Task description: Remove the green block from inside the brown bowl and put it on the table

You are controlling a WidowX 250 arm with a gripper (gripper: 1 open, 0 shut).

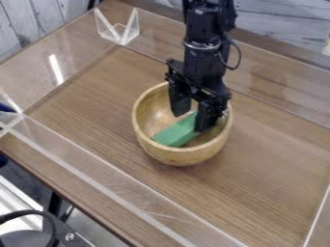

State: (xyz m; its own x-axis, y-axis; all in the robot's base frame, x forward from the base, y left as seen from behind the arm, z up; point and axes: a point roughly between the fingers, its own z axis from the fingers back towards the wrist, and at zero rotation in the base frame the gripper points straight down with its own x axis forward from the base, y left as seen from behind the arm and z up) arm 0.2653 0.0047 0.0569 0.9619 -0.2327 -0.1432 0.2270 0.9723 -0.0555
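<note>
While the black arm (206, 39) stands nearly upright over the brown bowl (183, 123), its gripper (196, 113) points straight down inside, fingers open near the green block (179, 131). The bright-green bar lies tilted in the bowl on the table (91, 106).

The green block (179, 131) lies tilted inside the round brown bowl (157, 148), which sits near the table's (91, 87) middle.
</note>
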